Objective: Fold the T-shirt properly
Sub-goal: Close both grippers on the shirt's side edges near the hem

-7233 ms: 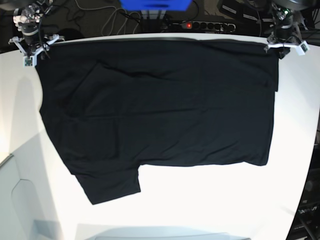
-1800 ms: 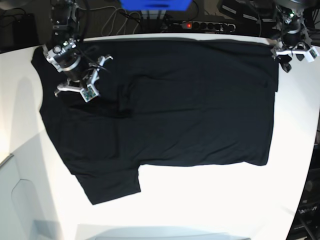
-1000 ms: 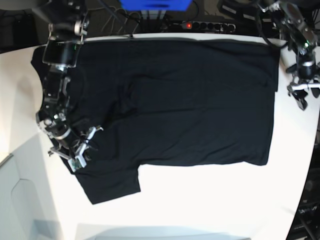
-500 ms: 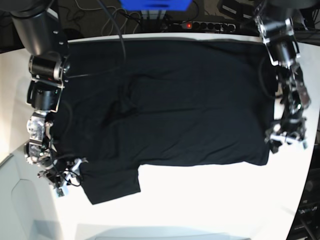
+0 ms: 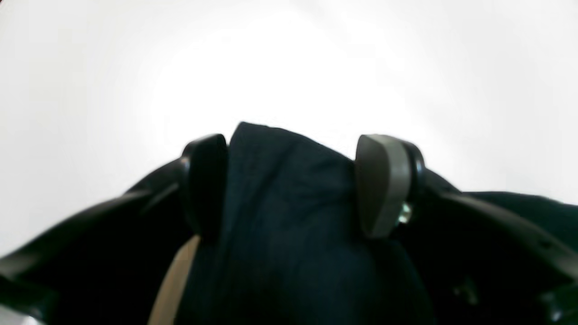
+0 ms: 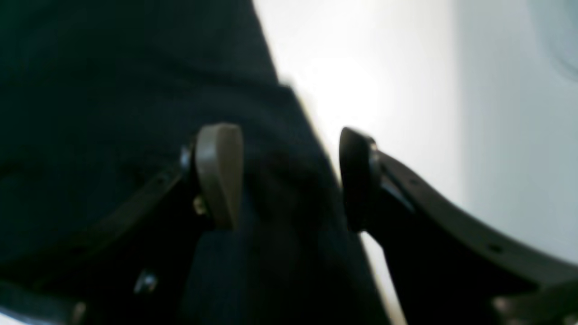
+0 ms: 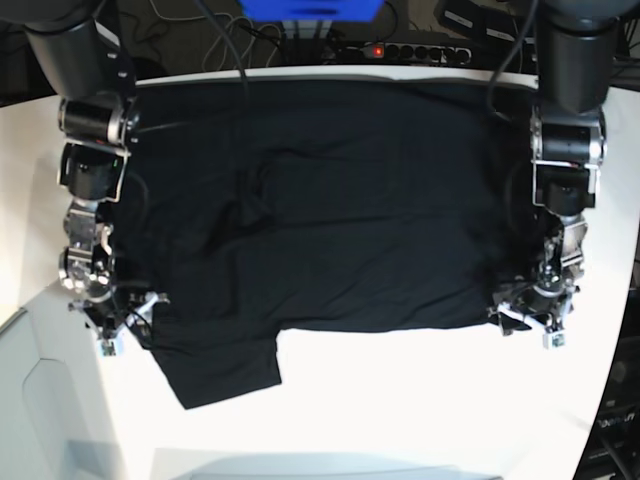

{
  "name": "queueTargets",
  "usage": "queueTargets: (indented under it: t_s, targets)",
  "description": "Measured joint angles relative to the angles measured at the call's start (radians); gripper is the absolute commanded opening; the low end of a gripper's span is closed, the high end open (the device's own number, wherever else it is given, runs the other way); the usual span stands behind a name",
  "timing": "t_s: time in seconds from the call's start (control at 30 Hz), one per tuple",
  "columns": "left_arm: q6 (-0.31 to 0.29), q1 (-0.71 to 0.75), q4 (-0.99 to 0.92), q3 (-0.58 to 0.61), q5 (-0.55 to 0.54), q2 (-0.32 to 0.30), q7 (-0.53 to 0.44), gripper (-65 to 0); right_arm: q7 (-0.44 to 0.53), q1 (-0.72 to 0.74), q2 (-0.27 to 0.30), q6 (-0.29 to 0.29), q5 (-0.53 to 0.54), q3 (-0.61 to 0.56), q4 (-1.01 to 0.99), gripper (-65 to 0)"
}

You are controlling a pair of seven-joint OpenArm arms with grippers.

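On my base view I start at the left edge, where the right gripper [image 7: 118, 322] sits low over the white table [image 7: 420, 400], at the near left border of the T-shirt [image 7: 330, 210] just above the sleeve that sticks out toward me. In the right wrist view its jaws stand wide apart, one grey pad [image 6: 219, 174] over black cloth and the other finger [image 6: 356, 176] out by the cloth's edge where the table begins. Fabric lies between them, but neither pad presses on it, so I read this gripper [image 6: 284, 178] as open and holding nothing. The picture is blurred, so whether the pads brush the cloth I cannot tell.

The shirt itself lies spread flat across the middle of the table, black side up, with soft wrinkles left of centre.

Moving right, the left gripper [image 7: 528, 318] is down at the near right corner of the shirt. Its wrist view shows the jaws apart with a raised fold of black cloth [image 5: 289, 189] filling the gap, touching the dark finger [image 5: 205, 180] and the grey pad [image 5: 379, 185]. The left gripper [image 5: 289, 180] straddles that corner; I cannot tell if it is actually pinching.
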Motion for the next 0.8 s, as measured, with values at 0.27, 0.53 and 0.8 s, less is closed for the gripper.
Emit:
queueTargets:
  t_s: [0.27,0.53,0.8]
  targets:
    - [0.002,-0.003,-0.048,-0.002,-0.006,-0.004,-0.052,-22.3,0.005,-0.017,0.000,0.000,0.000,0.000,0.001,-30.6]
    - [0.003,-0.037,-0.057,-0.001,0.000,-0.006,-0.049,-22.3,0.017,-0.034,0.000,-0.001,0.008,0.000,0.001,-30.6]
    - [-0.002,-0.013,-0.101,0.000,0.001,-0.003,-0.071,-22.5,0.006,-0.034,0.001,-0.001,0.000,0.147,0.000,-30.4]
